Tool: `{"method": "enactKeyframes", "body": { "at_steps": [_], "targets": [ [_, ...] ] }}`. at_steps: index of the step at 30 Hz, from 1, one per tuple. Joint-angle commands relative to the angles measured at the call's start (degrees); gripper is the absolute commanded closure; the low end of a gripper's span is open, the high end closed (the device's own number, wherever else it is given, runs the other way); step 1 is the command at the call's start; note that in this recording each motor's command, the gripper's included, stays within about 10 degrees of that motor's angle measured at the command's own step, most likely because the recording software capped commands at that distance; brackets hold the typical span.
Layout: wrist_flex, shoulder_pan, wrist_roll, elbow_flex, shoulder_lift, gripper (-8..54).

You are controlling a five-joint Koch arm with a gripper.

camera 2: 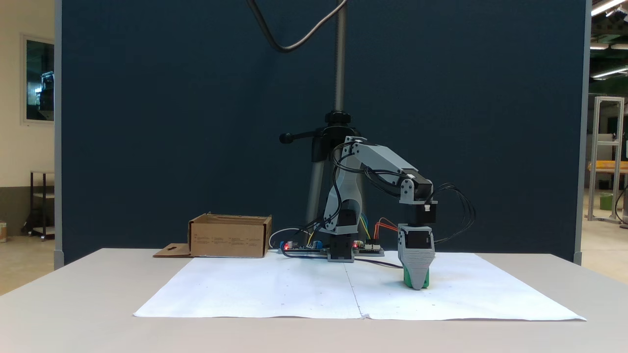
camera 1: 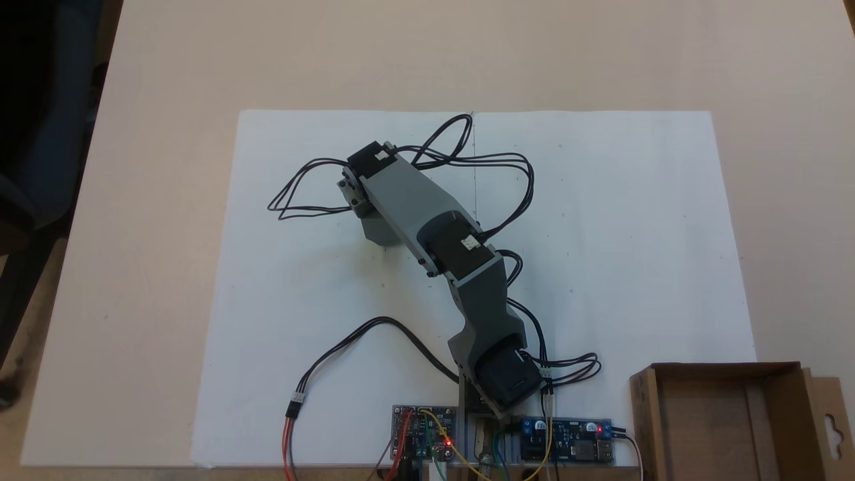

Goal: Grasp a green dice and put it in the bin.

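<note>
The green dice (camera 2: 406, 279) rests on the white paper, right of centre in a fixed view. Only its green edges show on either side of a broad grey finger (camera 2: 416, 267). My gripper (camera 2: 416, 287) points straight down over it, tip at the paper. The jaws stand one behind the other, so their gap cannot be read. From above, the arm's wrist (camera 1: 371, 175) covers the spot where the gripper hangs. The bin (camera 1: 642, 414) is an open brown cardboard box at the lower right corner; it also stands at the far left (camera 2: 229, 238), well away from the gripper.
Circuit boards (camera 1: 427, 433) with lit red LEDs and loose wires sit beside the arm's base (camera 1: 502, 381). Black cable loops (camera 1: 300, 194) spread over the white paper sheet (camera 1: 634, 234). A camera stand pole (camera 2: 338, 59) rises behind the arm, before a dark blue partition.
</note>
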Motion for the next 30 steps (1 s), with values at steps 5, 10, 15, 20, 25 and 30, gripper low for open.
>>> {"method": "enactKeyframes", "body": {
  "at_steps": [5,10,15,20,25,30],
  "targets": [
    [1.58,0.0,2.99,-0.44,2.29,33.6],
    [13.27,2.46,2.81,-10.2,2.9,33.6],
    [21.45,5.36,1.41,-20.48,3.34,33.6],
    [34.45,6.33,-0.26,-38.04,3.43,33.6],
    [36.39,7.56,-1.05,-42.63,3.78,33.6],
    [31.55,15.21,-4.66,-42.63,7.91,33.6]
  ]
}}
